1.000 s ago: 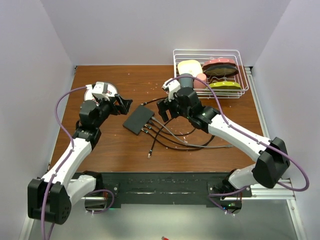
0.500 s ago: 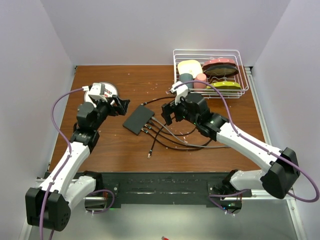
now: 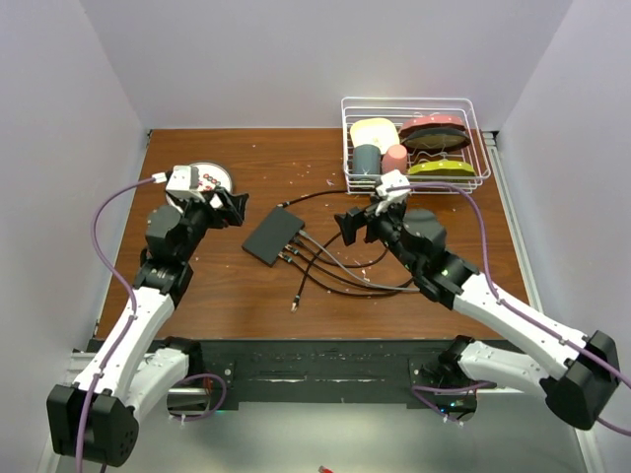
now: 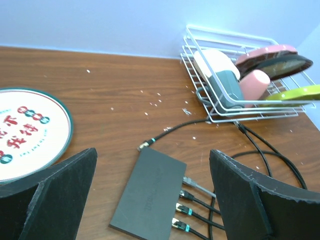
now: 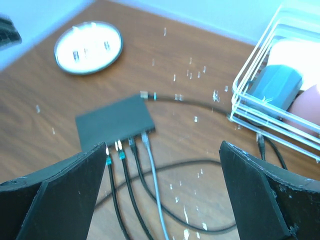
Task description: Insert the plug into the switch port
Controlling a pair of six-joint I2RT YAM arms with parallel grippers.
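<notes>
Switch (image 3: 274, 236) lies flat on the table (image 3: 217, 286) in the top view, with four cables (image 3: 325, 271) in its right edge. You'll find a loose plug (image 3: 295, 308) apart from it, on its near side. Your left gripper (image 3: 237, 209) hangs just left of the switch and your right gripper (image 3: 347, 225) to its right, both spread wide and empty.

Left wrist: the switch sits low between the wide-set fingers (image 4: 55, 200), with a plate (image 4: 30, 130) to its left.

Right wrist, blurred: the switch lies left of centre, cables leaving its near edge.

Both arms bent forward; left gripper (image 3: 239, 210) spread wide, empty; right gripper (image 3: 349, 226) likewise.
</notes>
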